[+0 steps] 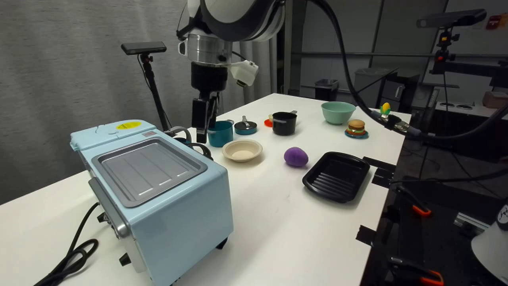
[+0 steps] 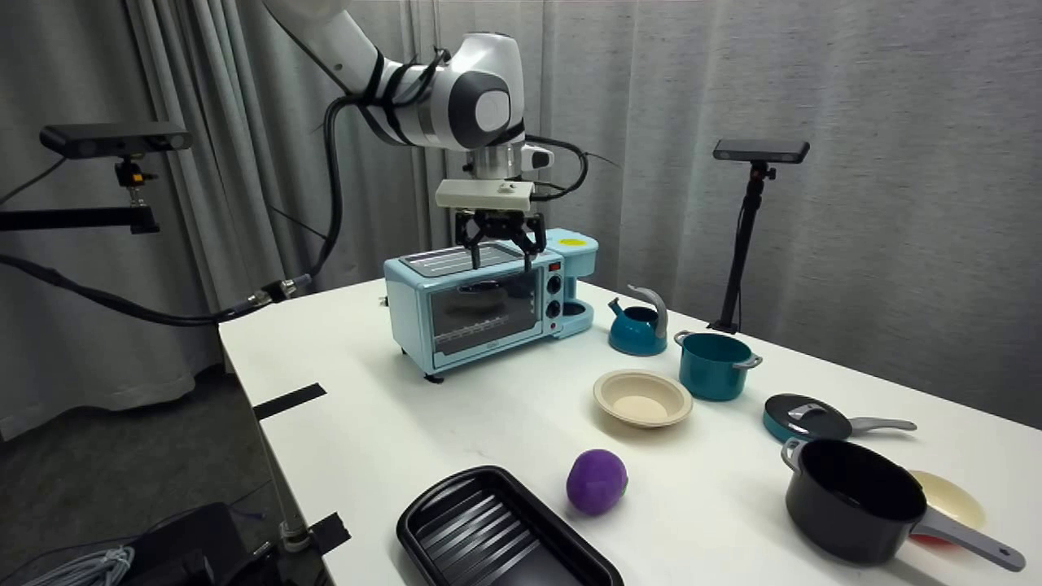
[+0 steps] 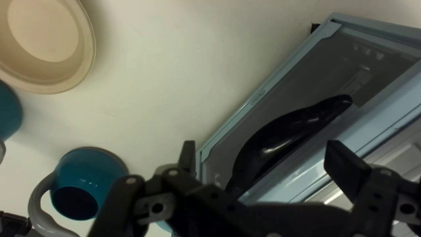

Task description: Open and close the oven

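- Nearest me, by the taped edge of the table [image 2: 358, 423], sits a black ridged tray [image 2: 496, 529].
- Farther off, the jaws hang apart, clamped on nothing; in the wrist view the dark handle [image 3: 283, 131] of the door [image 3: 306, 82] shows between them — touching or not, I can't tell.
- Toward the table's far corner by the grey curtain [image 2: 879, 203] stands the oven [image 2: 488, 313], door shut. I'd judge the step in hand is reaching to open it — next, settle on the handle and draw it outward.

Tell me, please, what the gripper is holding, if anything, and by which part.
Nothing is held: the gripper stands open, its fingers apart, and none of the oven is clamped between them.
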